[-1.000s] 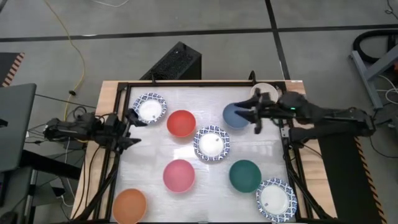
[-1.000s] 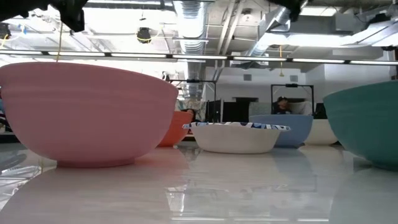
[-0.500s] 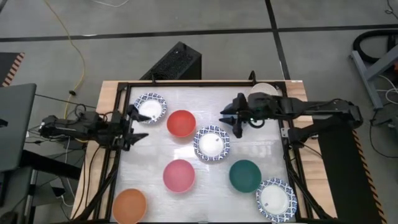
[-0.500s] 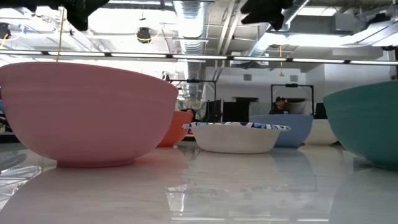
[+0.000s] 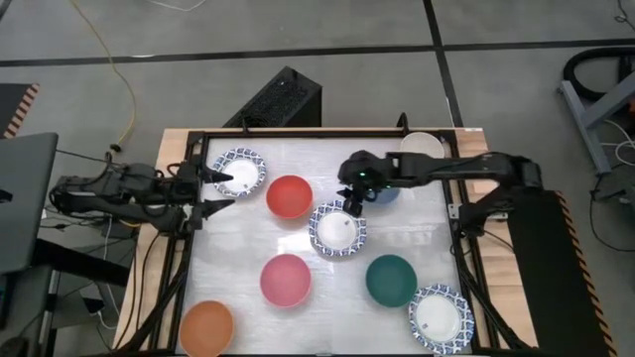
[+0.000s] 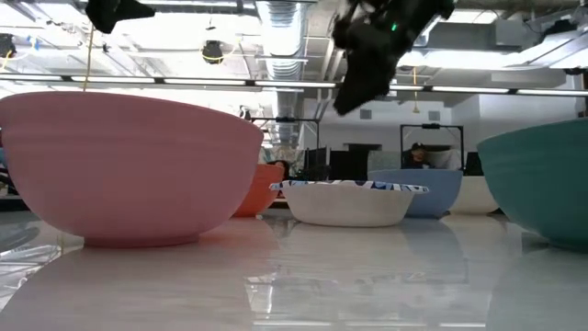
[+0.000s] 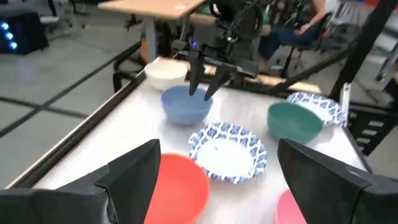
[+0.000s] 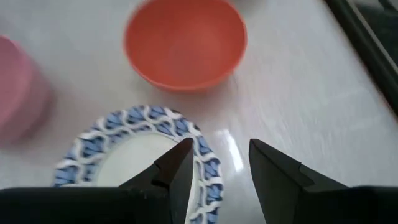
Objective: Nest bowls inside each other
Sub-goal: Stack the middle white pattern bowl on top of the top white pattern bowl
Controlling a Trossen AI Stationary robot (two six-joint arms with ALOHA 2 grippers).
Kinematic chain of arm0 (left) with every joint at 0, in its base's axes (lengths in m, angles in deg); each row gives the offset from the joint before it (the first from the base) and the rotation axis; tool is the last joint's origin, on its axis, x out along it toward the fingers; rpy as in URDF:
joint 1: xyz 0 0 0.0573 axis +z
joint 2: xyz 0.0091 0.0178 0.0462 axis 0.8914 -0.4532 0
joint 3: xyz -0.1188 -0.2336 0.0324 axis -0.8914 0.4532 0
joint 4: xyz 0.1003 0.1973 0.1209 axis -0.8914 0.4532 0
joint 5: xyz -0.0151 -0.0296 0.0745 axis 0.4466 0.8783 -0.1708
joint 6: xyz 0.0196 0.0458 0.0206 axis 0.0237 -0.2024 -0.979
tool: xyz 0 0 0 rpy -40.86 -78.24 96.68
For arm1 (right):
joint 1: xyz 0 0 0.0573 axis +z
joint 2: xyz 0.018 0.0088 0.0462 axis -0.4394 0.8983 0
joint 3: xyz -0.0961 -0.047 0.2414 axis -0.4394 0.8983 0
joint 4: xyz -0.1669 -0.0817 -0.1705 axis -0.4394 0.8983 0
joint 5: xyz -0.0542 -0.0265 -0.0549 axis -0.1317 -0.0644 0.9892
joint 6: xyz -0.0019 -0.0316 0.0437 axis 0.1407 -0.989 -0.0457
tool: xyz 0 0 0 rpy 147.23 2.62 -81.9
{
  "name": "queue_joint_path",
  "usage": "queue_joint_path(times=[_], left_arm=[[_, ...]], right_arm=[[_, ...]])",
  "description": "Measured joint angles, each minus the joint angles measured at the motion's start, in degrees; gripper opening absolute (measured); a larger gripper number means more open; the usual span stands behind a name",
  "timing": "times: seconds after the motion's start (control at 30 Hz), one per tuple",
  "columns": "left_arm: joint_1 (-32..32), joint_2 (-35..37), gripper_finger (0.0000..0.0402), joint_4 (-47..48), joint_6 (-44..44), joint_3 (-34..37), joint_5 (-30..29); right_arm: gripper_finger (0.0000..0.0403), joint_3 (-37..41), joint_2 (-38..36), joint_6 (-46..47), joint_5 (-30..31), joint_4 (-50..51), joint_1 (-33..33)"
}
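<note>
- The right gripper [image 5: 349,205] is seen raised over the table, its fingers parted and nothing held between them.
- Directly below its fingertips, the rim of the middle patterned bowl [image 5: 337,229] is found.
- The red bowl [image 5: 289,196] lies just ahead of it; the blue bowl [image 5: 385,190] is behind it.
- The left gripper [image 5: 214,191] is held wide open and empty, beside another patterned bowl [image 5: 239,172].

I can't read any text, label, brand, number or sign from my feeds. The patterned bowl [image 5: 337,228] under my right arm carries only a blue ornamental rim, no lettering, and the plain bowls and the worktop [image 5: 248,233] bear no markings I can make out.
</note>
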Motion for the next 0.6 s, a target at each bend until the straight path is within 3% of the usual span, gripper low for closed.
queue_joint_path(times=[0.27,0.6], left_arm=[[0.0,0.3,0.0314,5.4,0.2,-1.5,-3.2],[0.0,0.3,0.0314,9.7,0.2,-1.5,-3.5]], right_arm=[[0.0177,0.0,8.0,-3.3,-9.6,-1.4,-3.2],[0.0177,-1.3,17.0,-5.0,-13.9,-3.2,-4.7]])
